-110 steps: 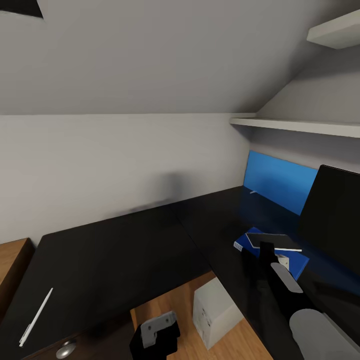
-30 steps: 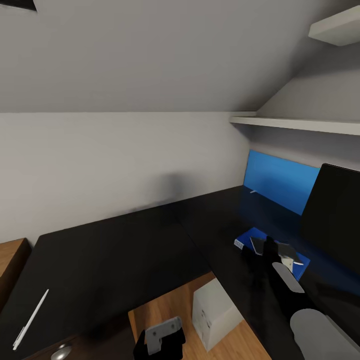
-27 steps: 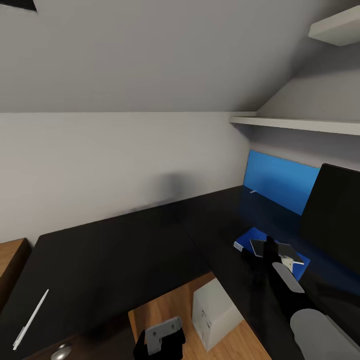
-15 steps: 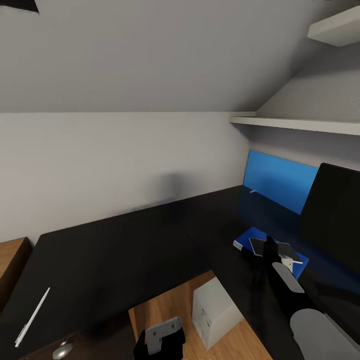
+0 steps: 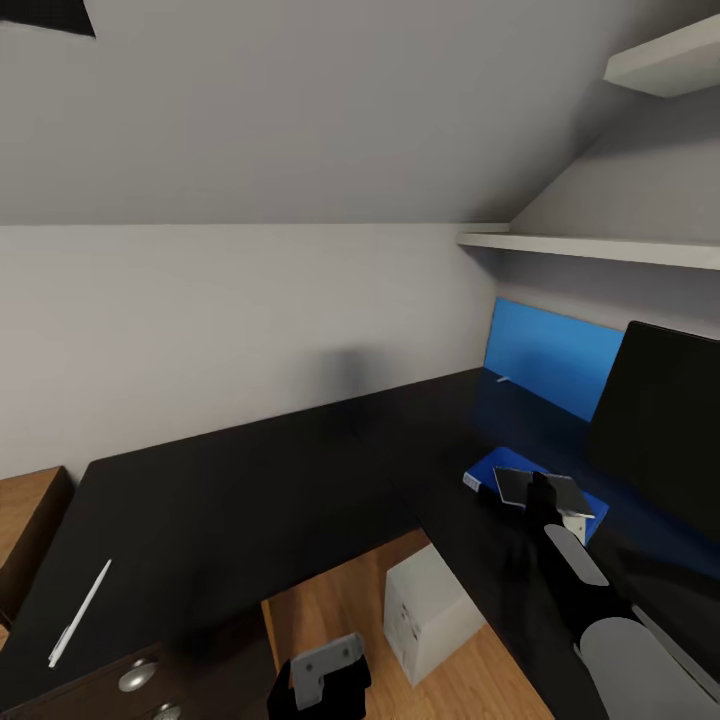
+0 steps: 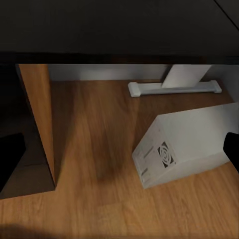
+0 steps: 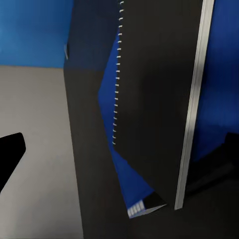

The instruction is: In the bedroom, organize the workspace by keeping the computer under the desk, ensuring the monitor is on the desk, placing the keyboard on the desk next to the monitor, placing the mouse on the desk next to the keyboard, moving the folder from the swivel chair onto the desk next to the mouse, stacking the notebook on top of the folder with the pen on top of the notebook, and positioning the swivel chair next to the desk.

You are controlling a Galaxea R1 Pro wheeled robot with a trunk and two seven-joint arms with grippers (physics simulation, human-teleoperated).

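Soft, even light, sharp renders; the glossy desk (image 5: 250, 500) mirrors the blue panel (image 5: 552, 355), and deep shadow pools under it over the floor (image 6: 99, 149).

The desk (image 5: 250, 500) top is seen as smooth, shiny black. The floor (image 6: 99, 149) is made of warm, grained wood. The computer (image 6: 191, 144) looks like matt pale plastic. The folder (image 7: 219, 74) looks smooth and bright blue.

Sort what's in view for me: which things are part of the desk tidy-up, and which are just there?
Part of the job:
desk
folder
notebook, lying on the folder
pen
computer, under the desk
monitor

Just there:
blue wall panel
wall shelf
drawer knob
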